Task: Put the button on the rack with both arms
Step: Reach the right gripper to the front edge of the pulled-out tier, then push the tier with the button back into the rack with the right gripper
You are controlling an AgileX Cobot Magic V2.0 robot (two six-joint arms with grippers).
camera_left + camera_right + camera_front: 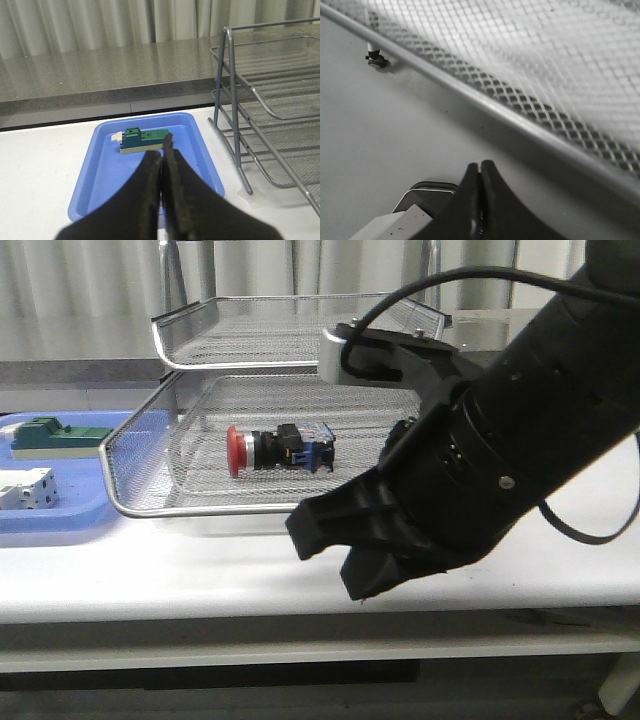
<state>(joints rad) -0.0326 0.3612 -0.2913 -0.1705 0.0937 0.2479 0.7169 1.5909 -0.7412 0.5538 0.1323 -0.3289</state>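
On the rack's [140, 455] lower tray, button [280, 449] lying sideways, my right pincer [480, 172] clenched empty nearby, left pincer [162, 152] clenched over blue tray [100, 170].

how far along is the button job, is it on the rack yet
Looks essentially done: the button lies on its side in a lower mesh tray of the rack. Nothing is in hand: the right gripper is shut and empty outside the rack's rim, and the left gripper is shut and empty above the blue tray. Probably only retracting the arms remains.
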